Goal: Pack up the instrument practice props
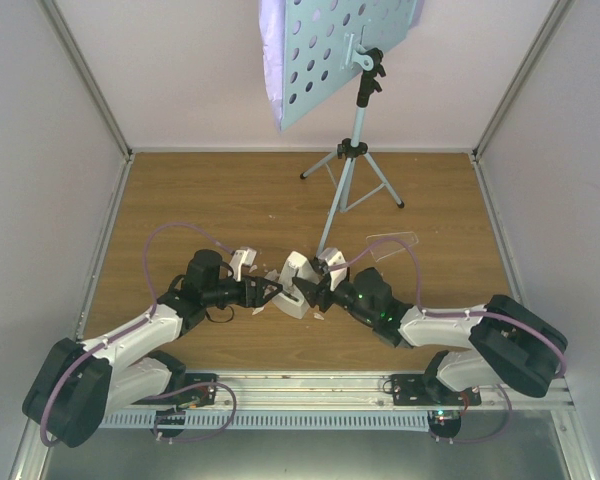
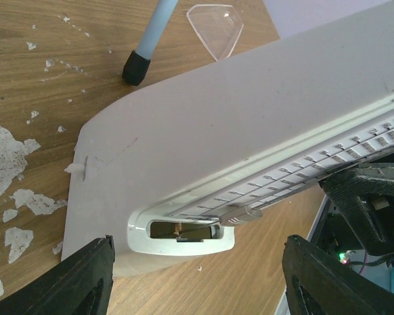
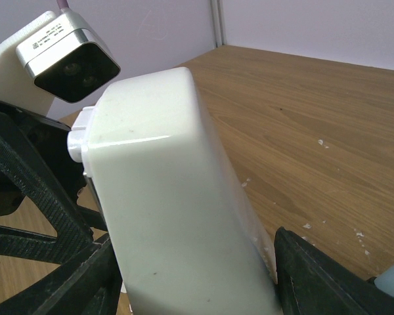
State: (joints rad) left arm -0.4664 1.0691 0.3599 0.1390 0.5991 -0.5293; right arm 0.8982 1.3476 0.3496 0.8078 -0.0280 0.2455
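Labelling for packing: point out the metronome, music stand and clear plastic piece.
metronome [image 2: 249, 125]: left wrist view, white side face.
music stand [image 1: 375, 25]: top view, perforated desk.
clear plastic piece [image 2: 215, 26]: left wrist view, its centre.

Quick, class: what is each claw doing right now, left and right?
Left claw: open, straddling the metronome without clamping it.
Right claw: closed on the metronome.

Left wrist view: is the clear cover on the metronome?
No, the clear cover lies on the table apart from the metronome, next to the stand's foot.
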